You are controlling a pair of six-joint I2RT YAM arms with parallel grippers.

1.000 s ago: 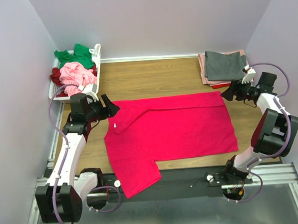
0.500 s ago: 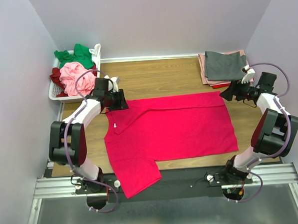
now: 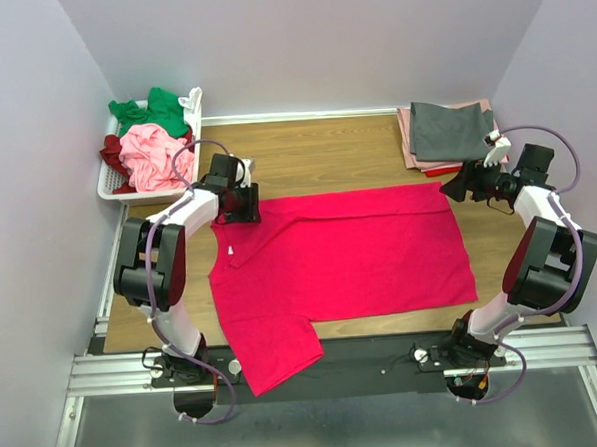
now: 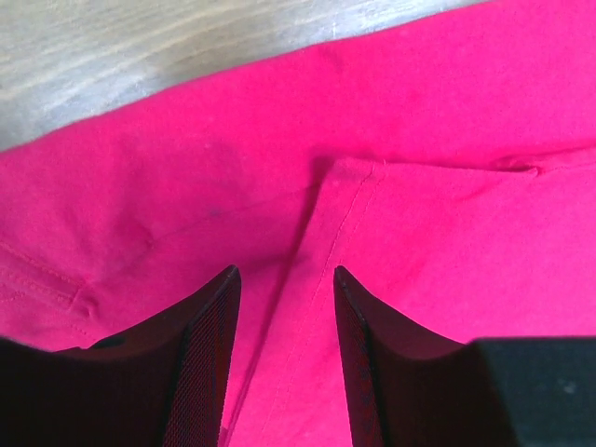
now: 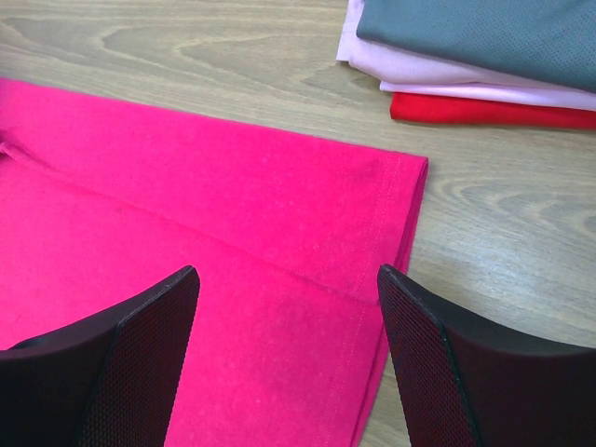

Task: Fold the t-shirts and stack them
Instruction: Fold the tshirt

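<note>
— Two grippers work one crimson-pink t-shirt (image 3: 350,251), which lies spread flat on the wooden table (image 3: 315,148). From above, the left gripper (image 3: 239,202) sits at the shirt's far-left shoulder and the right gripper (image 3: 459,187) at its far-right hem corner.

— And the wrist cameras fill in the detail. On the left wrist, the fingers (image 4: 209,354) are parted low over the cloth, with a stitched, folded edge running up between them. Contact can't be judged from there.

— And the right wrist?

— Jaws wide apart above the hem corner, bare wood just past it. That view separates the folded stack (image 5: 466,65): grey tee (image 5: 484,28) on top, pale pink tee (image 5: 400,67) beneath, red tee (image 5: 484,110) at the bottom.

— The overhead alone catches the white basket (image 3: 109,183) at far left, holding a green tee (image 3: 152,111), a light pink tee (image 3: 153,151) and a maroon tee (image 3: 112,148). It also shows one crimson sleeve draped over the near table edge.
</note>
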